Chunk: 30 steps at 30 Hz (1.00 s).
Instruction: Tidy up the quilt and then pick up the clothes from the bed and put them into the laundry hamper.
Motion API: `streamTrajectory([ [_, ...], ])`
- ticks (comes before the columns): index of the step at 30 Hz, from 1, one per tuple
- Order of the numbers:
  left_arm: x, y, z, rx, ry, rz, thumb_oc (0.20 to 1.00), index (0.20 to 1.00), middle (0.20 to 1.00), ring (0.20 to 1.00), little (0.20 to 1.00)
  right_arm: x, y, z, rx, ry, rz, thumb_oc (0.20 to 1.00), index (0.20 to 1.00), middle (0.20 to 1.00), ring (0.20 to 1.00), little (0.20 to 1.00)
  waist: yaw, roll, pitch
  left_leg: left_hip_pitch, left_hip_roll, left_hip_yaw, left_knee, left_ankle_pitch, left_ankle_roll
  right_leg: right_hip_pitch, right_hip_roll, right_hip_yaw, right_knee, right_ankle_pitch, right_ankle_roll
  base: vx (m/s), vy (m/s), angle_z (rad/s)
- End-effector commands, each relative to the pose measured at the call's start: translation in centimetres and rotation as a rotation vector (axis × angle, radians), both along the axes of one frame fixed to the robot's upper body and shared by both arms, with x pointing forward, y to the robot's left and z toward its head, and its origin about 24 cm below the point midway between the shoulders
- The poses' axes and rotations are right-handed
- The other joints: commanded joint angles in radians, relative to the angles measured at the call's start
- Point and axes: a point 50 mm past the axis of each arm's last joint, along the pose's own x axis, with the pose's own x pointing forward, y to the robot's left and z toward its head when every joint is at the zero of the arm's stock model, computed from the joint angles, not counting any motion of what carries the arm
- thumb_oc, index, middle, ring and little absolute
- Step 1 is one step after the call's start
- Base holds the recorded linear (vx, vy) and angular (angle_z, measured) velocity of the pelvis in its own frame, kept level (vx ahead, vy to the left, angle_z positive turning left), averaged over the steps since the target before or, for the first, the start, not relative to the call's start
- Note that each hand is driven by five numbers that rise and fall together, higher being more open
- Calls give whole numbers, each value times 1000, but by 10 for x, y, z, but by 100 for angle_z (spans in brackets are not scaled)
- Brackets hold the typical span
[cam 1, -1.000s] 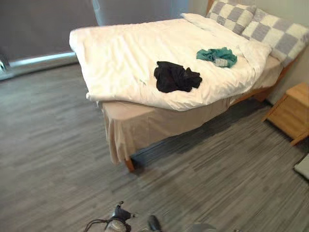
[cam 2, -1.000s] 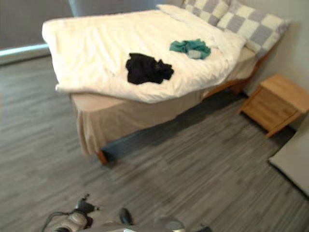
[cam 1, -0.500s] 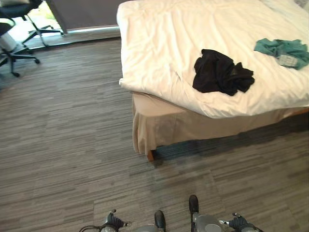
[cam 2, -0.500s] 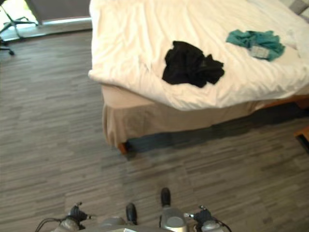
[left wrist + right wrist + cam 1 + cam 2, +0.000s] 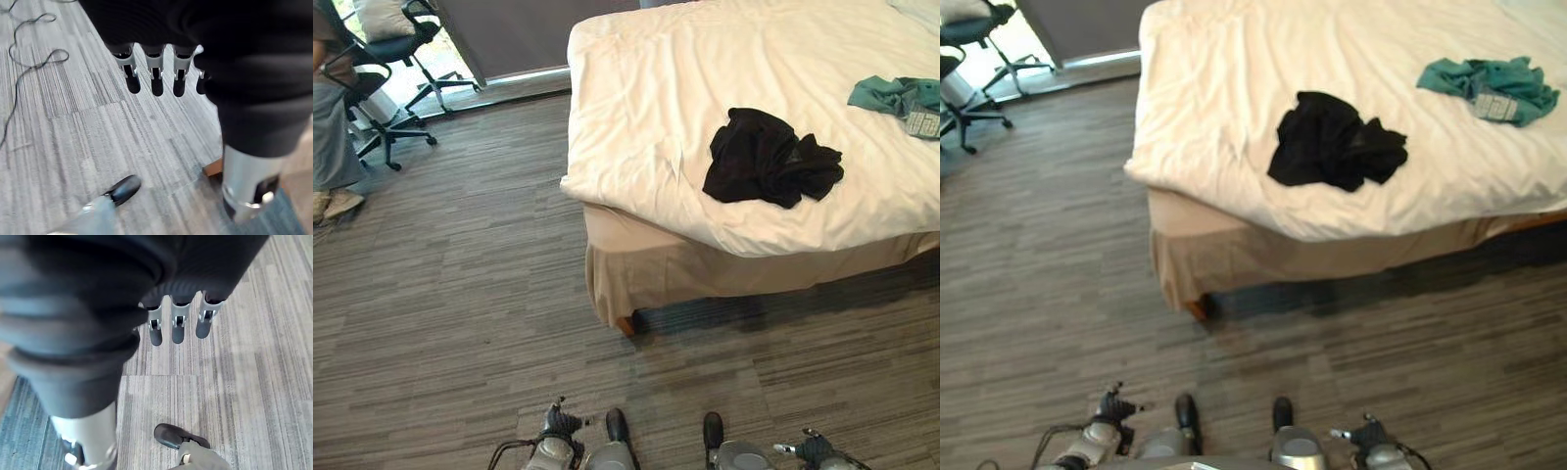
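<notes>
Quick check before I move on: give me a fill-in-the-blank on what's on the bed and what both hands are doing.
1. The crumpled black garment lies on the white ____.
2. The teal garment lies ____ from the black one, not touching.
3. The left hand and right hand hang over the grey floor holding ____.

Missing words: quilt; apart; nothing

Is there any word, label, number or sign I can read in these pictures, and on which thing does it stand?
No text can be read.
Teal garment: a small pale tag lies on it, too small and blurred to read.
Black garment, white quilt, office chair: no print visible.
</notes>
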Motion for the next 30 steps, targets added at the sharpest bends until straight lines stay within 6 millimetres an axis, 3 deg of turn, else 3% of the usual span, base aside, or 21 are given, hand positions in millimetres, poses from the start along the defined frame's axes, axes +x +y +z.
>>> streamTrajectory([
  [1,5,44,16,95,-108,250,1000,1000,1000,1000,1000,-3,6,-3,-10,12,11,1000,1000,1000,1000,1000,4,-42,-6,55,-3,15,6,-126,-29,-21,-62,20,72,-137,158,188,62,11],
  [2,17,72,38,183,-247,317,1000,1000,1000,1000,1000,-8,9,-3,-5,-11,22,1000,1000,1000,1000,1000,-2,-45,-5,70,1,25,-9,-127,-33,-22,-58,28,75,-138,161,83,28,14],
  [3,16,72,38,183,-246,318,1000,1000,1000,1000,1000,-8,9,-3,-5,-10,22,1000,1000,1000,1000,1000,-1,-45,-6,70,1,25,-9,-127,-33,-22,-58,29,75,-138,161,125,46,5],
  [4,30,88,58,269,-340,281,1000,1000,1000,1000,1000,-13,10,-3,0,-27,29,1000,1000,1000,1000,1000,-6,-48,1,78,1,29,-11,-131,-34,-18,-59,30,75,-139,165,59,39,-20],
  [5,59,110,101,432,-496,151,1000,1000,1000,1000,1000,-15,10,-1,3,-59,35,1000,1000,1000,1000,1000,-9,-52,13,75,3,39,-13,-132,-37,-27,-59,34,74,-135,173,55,36,-17],
  [6,59,110,101,432,-496,151,1000,1000,1000,1000,1000,-15,10,-1,3,-60,35,1000,1000,1000,1000,1000,-8,-51,10,72,3,40,-14,-130,-37,-30,-58,35,73,-132,172,-50,32,-15],
  [7,97,124,172,663,-723,-45,1000,1000,1000,1000,1000,-14,8,1,12,-89,31,1000,1000,1000,1000,1000,-12,-54,36,57,4,45,-13,-135,-39,-62,-60,41,75,-122,187,-74,7,-15],
  [8,97,124,173,664,-723,-45,1000,1000,1000,1000,1000,-14,8,1,13,-89,31,1000,1000,1000,1000,1000,-11,-54,33,53,4,46,-14,-133,-39,-66,-59,42,74,-119,186,-101,9,-21],
  [10,122,119,225,804,-900,-154,1000,1000,1000,1000,1000,-15,7,1,20,-86,27,1000,1000,1000,1000,1000,-15,-55,47,32,4,52,-13,-134,-39,-101,-60,46,76,-109,196,-68,17,-15],
  [12,142,114,261,894,-996,-209,1000,1000,1000,1000,1000,-14,8,0,25,-71,36,1000,1000,1000,1000,1000,-23,-53,61,11,4,60,-12,-134,-38,-133,-61,52,81,-102,201,-79,41,-19],
  [19,226,74,379,1251,-1077,-412,1000,1000,1000,1000,1000,20,-7,11,-30,-132,67,1000,1000,1000,1000,1000,-94,-46,125,-88,1,101,-2,-119,-33,-302,-66,93,134,-70,226,-93,60,-19],
  [22,238,76,403,1353,-1007,-390,1000,1000,1000,1000,1000,29,-7,14,-30,-165,61,1000,1000,1000,1000,1000,-114,-49,140,-114,1,116,-2,-116,-31,-348,-60,108,142,-58,234,-38,50,-30],
  [25,246,80,456,1586,-841,-360,1000,1000,1000,1000,1000,38,-5,17,-7,-220,29,1000,1000,1000,1000,1000,-155,-62,186,-182,8,150,14,-110,-28,-444,-56,131,152,-29,251,-70,54,-47],
  [29,241,90,472,1626,-794,-303,1000,1000,1000,1000,1000,37,0,15,21,-240,-9,1000,1000,1000,1000,1000,-166,-67,200,-224,12,166,25,-111,-29,-491,-60,136,149,-16,256,-8,21,-29],
  [30,239,93,477,1677,-762,-303,1000,1000,1000,1000,1000,31,3,12,35,-225,-15,1000,1000,1000,1000,1000,-171,-64,203,-232,11,160,30,-132,-35,-498,-63,134,149,-33,267,50,35,-25],
])
